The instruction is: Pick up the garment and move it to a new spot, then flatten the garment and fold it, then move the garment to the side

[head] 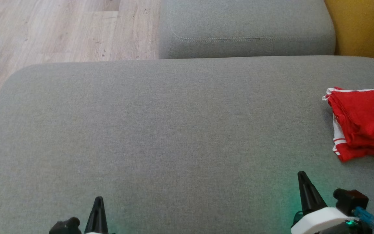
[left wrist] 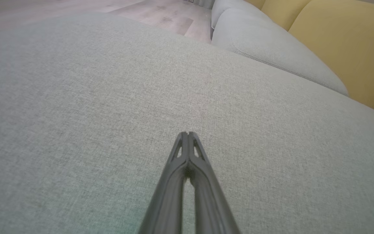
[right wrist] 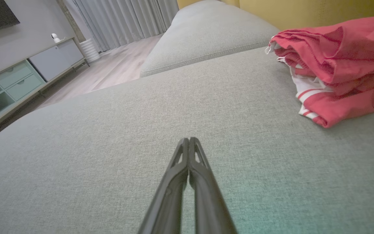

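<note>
Garment is laid on sofa cushion, striped edge faced leftward, long axis cropped. Left hand and right hand are clenched empty.

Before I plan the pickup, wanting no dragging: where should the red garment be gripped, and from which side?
Likely the red garment at its near left corner, where the white-striped hem juts from the stacked layers. Open the right gripper and come down from the left, pinching all layers.

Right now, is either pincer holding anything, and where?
Nothing held. Left pincer and right pincer are shut empty; the red garment lies loose on the grey cushion.
</note>
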### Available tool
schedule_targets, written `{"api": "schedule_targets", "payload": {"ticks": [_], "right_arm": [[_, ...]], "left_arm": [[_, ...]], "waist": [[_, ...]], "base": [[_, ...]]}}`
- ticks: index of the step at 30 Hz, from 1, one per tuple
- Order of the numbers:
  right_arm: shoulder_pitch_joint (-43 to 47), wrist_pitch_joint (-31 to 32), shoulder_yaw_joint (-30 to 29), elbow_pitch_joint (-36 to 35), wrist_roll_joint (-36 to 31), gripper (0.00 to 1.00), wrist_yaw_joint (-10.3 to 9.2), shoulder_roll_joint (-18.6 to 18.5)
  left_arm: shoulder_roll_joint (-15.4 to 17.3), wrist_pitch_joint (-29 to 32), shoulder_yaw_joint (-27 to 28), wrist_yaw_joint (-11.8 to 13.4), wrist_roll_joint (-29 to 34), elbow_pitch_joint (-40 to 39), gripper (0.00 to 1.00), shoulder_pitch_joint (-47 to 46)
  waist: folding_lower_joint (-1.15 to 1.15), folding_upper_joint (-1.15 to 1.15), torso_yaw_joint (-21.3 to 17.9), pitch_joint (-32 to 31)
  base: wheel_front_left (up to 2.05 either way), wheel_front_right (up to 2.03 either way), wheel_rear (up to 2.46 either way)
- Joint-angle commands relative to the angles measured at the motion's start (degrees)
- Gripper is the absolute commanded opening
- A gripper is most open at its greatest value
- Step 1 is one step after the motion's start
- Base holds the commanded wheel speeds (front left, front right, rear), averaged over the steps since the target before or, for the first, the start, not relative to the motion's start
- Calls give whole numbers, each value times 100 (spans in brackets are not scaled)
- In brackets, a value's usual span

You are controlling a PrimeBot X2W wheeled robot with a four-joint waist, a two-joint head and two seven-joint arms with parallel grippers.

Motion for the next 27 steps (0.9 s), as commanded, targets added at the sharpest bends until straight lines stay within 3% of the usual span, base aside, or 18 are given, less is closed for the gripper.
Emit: {"api": "schedule_targets", "payload": {"ticks": [1, 27], "right_arm": [[-255, 19, -51, -213, 154, 0, 0, -16], [-442, 378, -248, -349, 2003, 0, -1, -33]], "left_arm": [[4, 13, 136, -36, -95, -176, 0, -256], [-196, 429, 817, -482, -1395, -225, 0, -463]], "waist": [[0, 0, -3, 1], [0, 0, -81, 33]], "base": [[0, 0, 0], [0, 0, 0]]}}
